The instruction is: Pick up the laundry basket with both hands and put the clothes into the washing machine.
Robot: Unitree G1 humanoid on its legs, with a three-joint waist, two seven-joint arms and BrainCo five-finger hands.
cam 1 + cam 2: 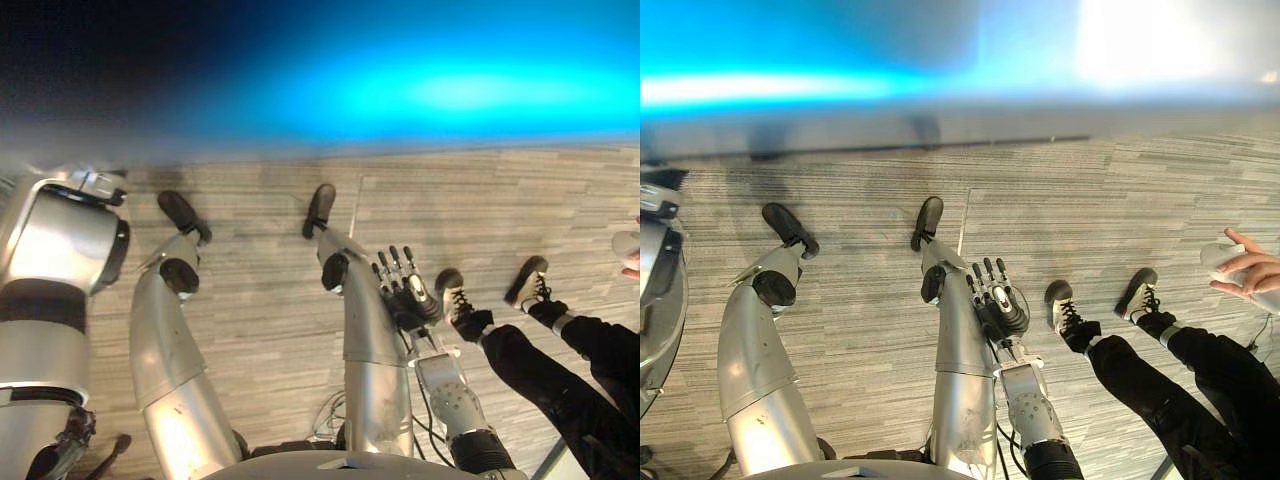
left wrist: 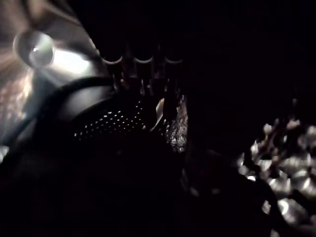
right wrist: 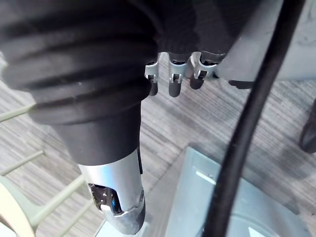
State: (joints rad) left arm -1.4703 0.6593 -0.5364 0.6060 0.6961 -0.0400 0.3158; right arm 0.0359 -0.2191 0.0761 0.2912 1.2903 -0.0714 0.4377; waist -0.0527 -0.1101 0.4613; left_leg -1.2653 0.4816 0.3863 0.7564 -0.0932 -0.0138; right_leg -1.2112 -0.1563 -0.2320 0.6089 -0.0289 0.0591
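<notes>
Logging one perforated washing machine drum (image 2: 113, 123), shown in the left wrist view close past the left hand (image 2: 143, 66), grip not discernible | two legs (image 1: 1160, 390) of one person with two shoes (image 1: 1060, 300) are seen in the eye views on the floor (image 1: 1140, 200) | one right hand (image 1: 1002, 315) is hung near the shoes, fingers straight, nothing held.

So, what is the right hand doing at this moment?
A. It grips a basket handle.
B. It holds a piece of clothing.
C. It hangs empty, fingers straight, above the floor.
C: the right hand has straight fingers with nothing between them, and beneath it is the floor.
</notes>
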